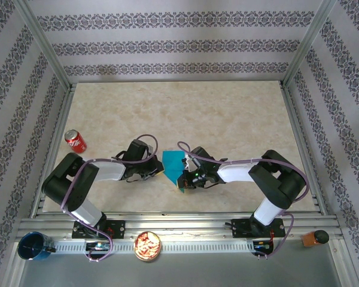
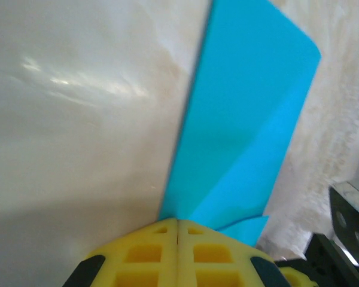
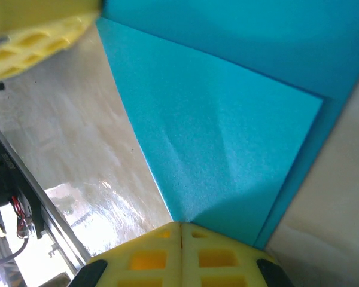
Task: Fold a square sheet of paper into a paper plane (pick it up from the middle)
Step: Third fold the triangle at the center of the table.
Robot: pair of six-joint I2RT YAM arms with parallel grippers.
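i'm mid-fold: the square sheet of paper (image 1: pixel 173 162), layered and creased, sits between my arms near the front of the bench (image 1: pixel 227 113). left jaws are shut beside the paper and right jaws pinch one paper edge. next i must align edges and press without tearing

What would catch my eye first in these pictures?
The bright turquoise sheet of paper, partly folded, stands out at the middle of the table, where the two arms meet. The left gripper is shut beside it, and the right gripper pinches it with yellow fingertips shut. A red soda can is at the far left.
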